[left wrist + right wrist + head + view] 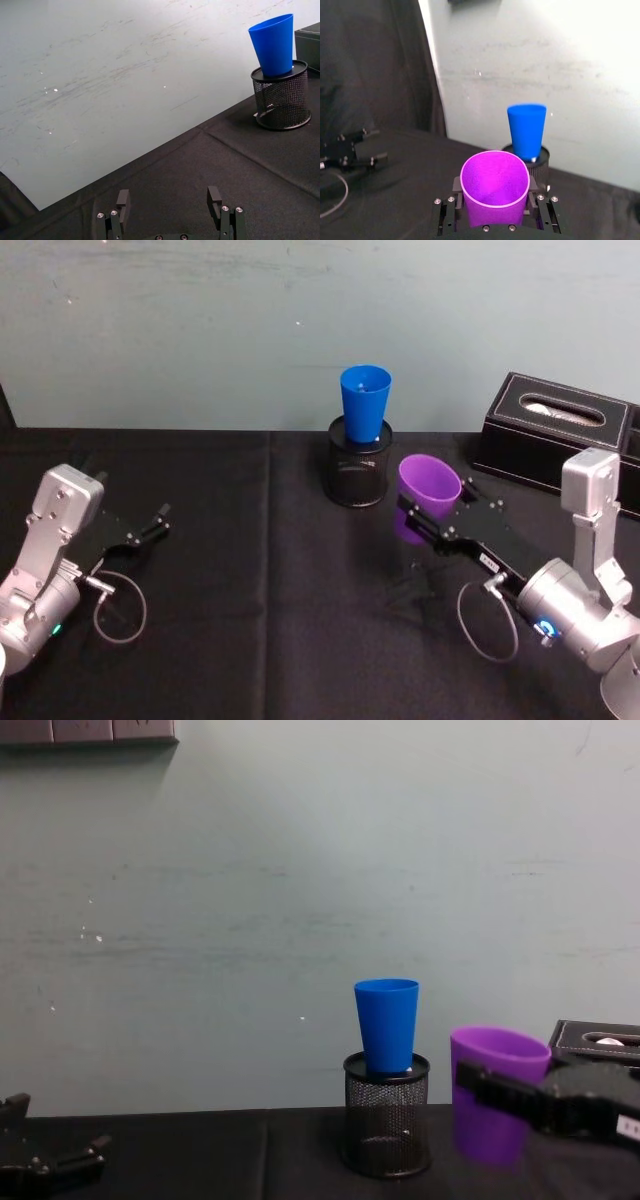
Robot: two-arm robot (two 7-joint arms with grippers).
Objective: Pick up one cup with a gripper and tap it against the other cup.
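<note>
Right gripper [435,508], jaws clamped on the upright purple cup [428,483], holds it just above the bench [250,640]. Ahead and to its left, near but apart, the blue cup [365,400] stands higher, its base resting on a black mesh pen holder [358,478]. Left gripper [160,520] rests far left, jaws apart.

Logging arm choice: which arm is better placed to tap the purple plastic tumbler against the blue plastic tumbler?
Right. The right gripper is shut on the purple plastic tumbler, close beside the blue plastic tumbler on the black mesh holder. The left gripper sits open, far left.
</note>
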